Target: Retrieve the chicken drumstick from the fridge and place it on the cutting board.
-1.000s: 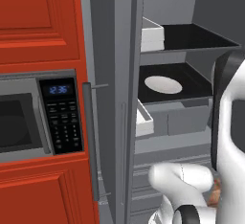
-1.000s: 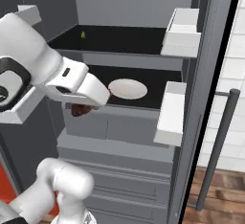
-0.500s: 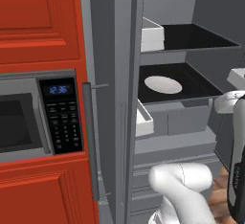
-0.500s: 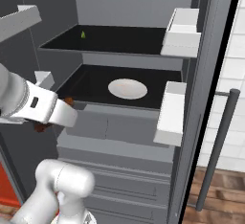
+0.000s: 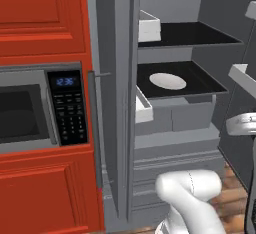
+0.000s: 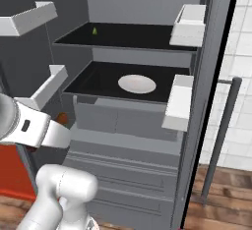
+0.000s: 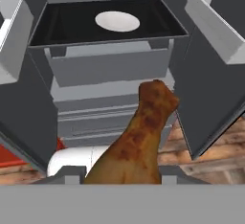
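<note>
I have the tool [image 7: 119, 182] closed on the reddish-brown chicken drumstick [image 7: 139, 137]; in the hand view the meat rises up between the two finger tips, knobby end pointing toward the fridge. In the right base view, a bit of the same drumstick [image 6: 62, 118] peeks out at the end of the white arm, low and left, out in front of the open tall grey fridge [image 6: 138, 140], clear of its shelves. Beyond it, the fridge's lower black shelf [image 7: 67, 24] carries a flat white round plate [image 7: 117, 21], sitting near the middle. Grey drawer fronts [image 7: 110, 65] sit right under that shelf. White door bins [image 7: 215, 22] hang on the open door to the right; another white bin [image 7: 9, 36] is on the left. In the left base view, a black-fronted microwave [image 5: 40, 110] is set into red cabinets [image 5: 45, 18], left of the fridge. Long grey vertical handle [image 6: 221, 135] is at far right of the right base view.
</note>
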Tool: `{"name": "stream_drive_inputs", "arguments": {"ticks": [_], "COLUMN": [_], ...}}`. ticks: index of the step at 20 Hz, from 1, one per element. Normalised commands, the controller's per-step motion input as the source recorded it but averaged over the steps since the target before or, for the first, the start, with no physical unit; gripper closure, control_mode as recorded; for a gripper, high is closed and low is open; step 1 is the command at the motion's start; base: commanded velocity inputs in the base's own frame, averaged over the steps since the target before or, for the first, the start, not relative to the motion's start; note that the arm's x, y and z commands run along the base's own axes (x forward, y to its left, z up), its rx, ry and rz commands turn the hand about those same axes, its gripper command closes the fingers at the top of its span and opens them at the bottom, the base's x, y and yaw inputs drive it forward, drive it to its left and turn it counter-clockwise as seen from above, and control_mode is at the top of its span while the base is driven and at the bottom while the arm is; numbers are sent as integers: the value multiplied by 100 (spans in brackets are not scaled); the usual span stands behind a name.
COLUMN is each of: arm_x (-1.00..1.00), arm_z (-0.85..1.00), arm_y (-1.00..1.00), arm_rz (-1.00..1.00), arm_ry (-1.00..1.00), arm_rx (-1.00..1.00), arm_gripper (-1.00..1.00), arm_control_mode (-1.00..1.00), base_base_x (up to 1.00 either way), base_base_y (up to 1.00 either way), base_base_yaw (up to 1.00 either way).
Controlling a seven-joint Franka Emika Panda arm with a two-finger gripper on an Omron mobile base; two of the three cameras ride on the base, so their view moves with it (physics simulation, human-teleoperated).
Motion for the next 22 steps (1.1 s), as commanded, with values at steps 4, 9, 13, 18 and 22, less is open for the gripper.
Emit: {"name": "stream_drive_inputs", "arguments": {"ticks": [4,9,13,18,22], "arm_x": [0,0,0,0,0], "arm_z": [0,0,0,0,0], "arm_y": [0,0,0,0,0], "arm_rz": [0,0,0,0,0], "arm_ry": [0,0,0,0,0], "arm_rx": [0,0,0,0,0], "arm_gripper": [100,100,100,100,100], "arm_control_mode": [100,100,100,100,100], "base_base_x": [-100,-80,-53,-48,0], "base_base_y": [6,17,43,37,95], "base_base_yaw": [15,26,62,55,7]}}
